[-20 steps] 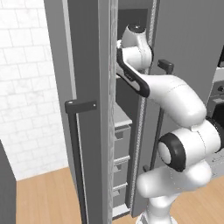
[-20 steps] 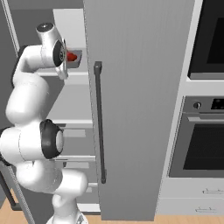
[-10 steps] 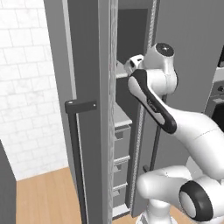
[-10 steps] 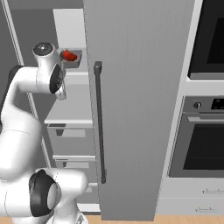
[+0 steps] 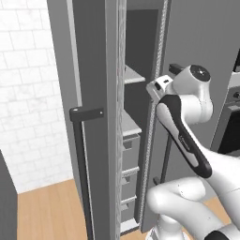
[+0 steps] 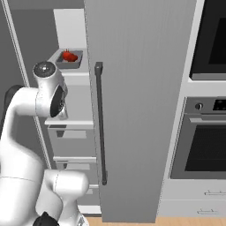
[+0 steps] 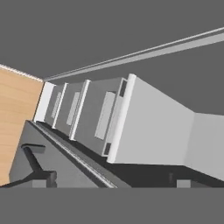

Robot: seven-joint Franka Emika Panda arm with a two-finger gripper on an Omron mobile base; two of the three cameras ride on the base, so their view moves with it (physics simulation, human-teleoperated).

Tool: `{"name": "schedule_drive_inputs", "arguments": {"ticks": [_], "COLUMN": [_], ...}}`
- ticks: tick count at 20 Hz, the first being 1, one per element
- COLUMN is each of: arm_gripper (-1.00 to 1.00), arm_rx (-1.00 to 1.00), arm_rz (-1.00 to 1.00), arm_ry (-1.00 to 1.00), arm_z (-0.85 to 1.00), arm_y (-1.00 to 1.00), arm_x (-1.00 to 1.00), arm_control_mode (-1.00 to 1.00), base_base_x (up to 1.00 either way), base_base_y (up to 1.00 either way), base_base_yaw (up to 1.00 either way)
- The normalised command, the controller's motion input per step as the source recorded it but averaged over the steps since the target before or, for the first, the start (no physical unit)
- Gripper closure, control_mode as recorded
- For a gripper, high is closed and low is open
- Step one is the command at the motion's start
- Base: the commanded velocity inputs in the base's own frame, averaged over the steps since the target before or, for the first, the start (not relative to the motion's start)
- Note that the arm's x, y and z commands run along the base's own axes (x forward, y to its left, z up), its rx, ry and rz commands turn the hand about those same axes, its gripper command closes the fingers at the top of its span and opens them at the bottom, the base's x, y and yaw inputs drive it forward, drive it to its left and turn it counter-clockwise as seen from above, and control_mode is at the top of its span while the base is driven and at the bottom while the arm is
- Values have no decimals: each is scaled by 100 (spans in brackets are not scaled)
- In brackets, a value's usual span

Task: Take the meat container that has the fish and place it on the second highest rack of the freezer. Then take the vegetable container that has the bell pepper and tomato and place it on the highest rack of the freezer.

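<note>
The vegetable container (image 6: 69,58), a shallow grey tray holding red round pieces, rests on the upper white shelf (image 6: 75,73) inside the open freezer (image 6: 137,88). My arm's wrist (image 6: 49,87) hangs below and left of that tray, apart from it. In the hand view my gripper (image 7: 109,181) points down past a white shelf (image 7: 153,131) toward the drawers, open, with nothing between its fingertips (image 7: 45,178). The left base view shows my hand (image 5: 158,88) just in front of the compartment, between two shelves. The meat container is out of view.
The freezer's left door (image 5: 89,117) stands open with its dark bar handle (image 5: 86,140); the right door's handle (image 6: 100,123) is close to my arm. Stacked drawers (image 5: 129,159) fill the lower compartment. A black-glass oven (image 6: 207,145) stands to the right. Wood floor (image 7: 17,109) lies below.
My hand has drawn back and dropped from the upper shelf to a lower level. The tray with red pieces stays on its shelf. The jaws remain open.
</note>
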Motion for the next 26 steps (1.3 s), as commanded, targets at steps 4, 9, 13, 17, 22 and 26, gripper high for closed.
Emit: {"name": "schedule_drive_inputs", "arguments": {"ticks": [4,9,13,17,22,26], "arm_gripper": [-100,-100,-100,-100,-100,-100], "arm_rx": [0,0,0,0,0,0], "arm_rz": [-7,0,0,0,0,0], "arm_ry": [6,0,0,0,0,0], "arm_z": [-26,0,0,0,0,0], "arm_y": [-12,0,0,0,0,0], "arm_x": [-43,0,0,0,0,0], "arm_control_mode": [100,100,100,100,100,100], "base_base_x": [-16,-47,-2,19,39,24], "base_base_y": [-12,-82,-100,-100,-100,-100], "base_base_yaw": [-4,-17,-13,-4,0,0]}}
